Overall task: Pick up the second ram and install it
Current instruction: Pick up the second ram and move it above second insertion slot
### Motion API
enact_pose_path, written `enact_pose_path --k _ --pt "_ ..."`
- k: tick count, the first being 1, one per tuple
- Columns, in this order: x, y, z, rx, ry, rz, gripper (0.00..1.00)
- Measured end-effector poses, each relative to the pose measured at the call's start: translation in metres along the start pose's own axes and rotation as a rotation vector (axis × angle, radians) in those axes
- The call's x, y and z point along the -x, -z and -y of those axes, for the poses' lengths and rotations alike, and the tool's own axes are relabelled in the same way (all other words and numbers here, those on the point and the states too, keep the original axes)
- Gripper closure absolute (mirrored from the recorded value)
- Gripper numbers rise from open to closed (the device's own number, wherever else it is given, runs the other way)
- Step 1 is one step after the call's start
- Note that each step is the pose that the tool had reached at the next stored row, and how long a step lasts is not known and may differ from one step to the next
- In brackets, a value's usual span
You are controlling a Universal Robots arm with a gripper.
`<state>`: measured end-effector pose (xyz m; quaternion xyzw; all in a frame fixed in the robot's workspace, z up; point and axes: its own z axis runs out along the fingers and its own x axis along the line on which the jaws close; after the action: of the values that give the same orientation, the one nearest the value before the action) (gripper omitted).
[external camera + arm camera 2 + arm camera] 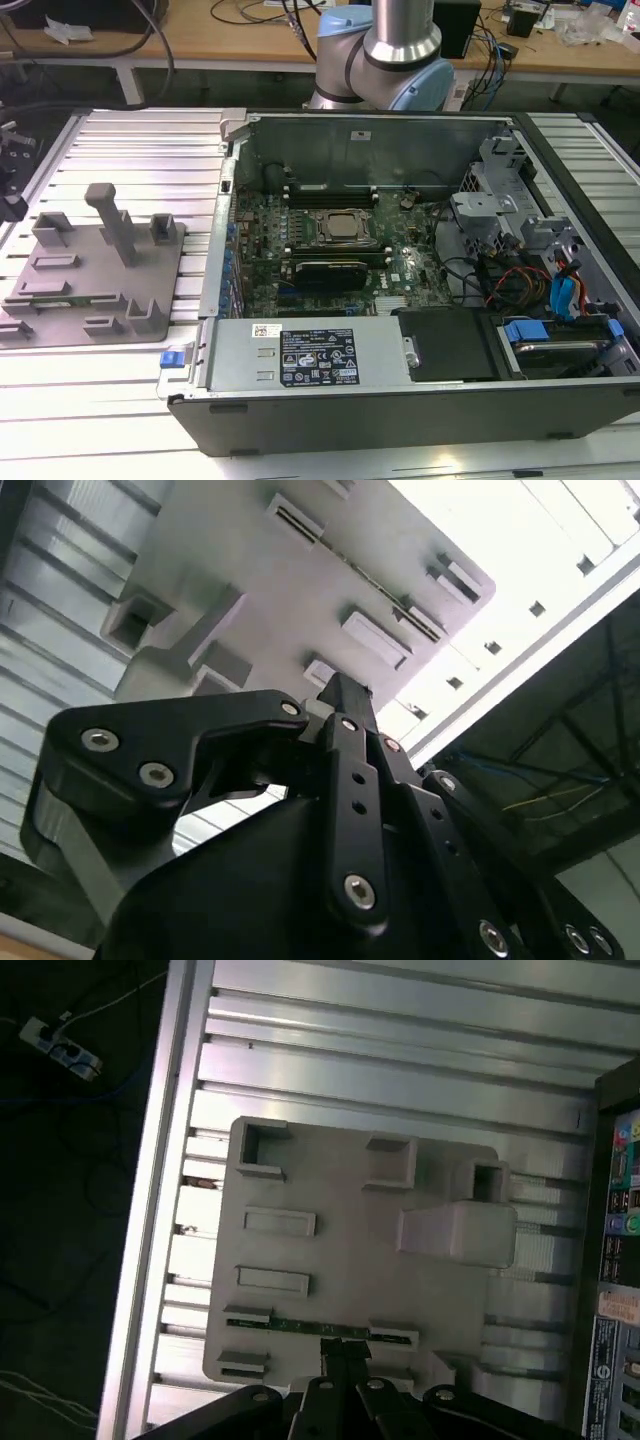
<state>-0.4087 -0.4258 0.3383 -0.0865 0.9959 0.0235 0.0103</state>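
Note:
The second ram (pixel 320 1327) is a slim green stick lying in a slot of the grey holder plate (pixel 340 1260), held between two small brackets. In the exterior view the second ram (pixel 45 298) sits at the near left of that plate (pixel 95 270). My gripper (pixel 345 1344) hangs well above the plate, its black fingers pressed together with nothing between them, and the tips line up over the middle of the stick. In the second wrist view the gripper (pixel 343 688) points at the plate from above.
The open computer case (pixel 400 400) lies at the exterior view's right of the plate, with the processor socket (pixel 338 227) and a black card (pixel 325 272) on the motherboard. A tall post (pixel 115 220) rises from the plate. The ribbed metal table (pixel 140 140) surrounds it.

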Motion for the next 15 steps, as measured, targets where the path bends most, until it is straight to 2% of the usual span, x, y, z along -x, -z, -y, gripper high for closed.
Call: enact_pose_path --k 2,4,6,10,12,14,15 --pt "0.0000 -0.0001 0.0000 0.0012 0.050 -0.0022 0.92" --pt "0.0000 -0.0004 0.0000 0.0036 0.146 -0.0066 0.92" --pt "0.0000 -0.0007 0.0000 0.0066 0.268 -0.0121 0.92" --pt "0.0000 -0.0016 0.0000 0.0101 0.410 -0.0184 0.92" --pt "0.0000 -0.0019 0.0001 0.0112 0.456 -0.0206 0.92" --pt "0.0000 -0.0025 0.0001 0.0134 0.546 -0.0246 0.92" --pt "-0.0001 -0.0029 0.0001 0.0149 0.606 -0.0272 0.92"
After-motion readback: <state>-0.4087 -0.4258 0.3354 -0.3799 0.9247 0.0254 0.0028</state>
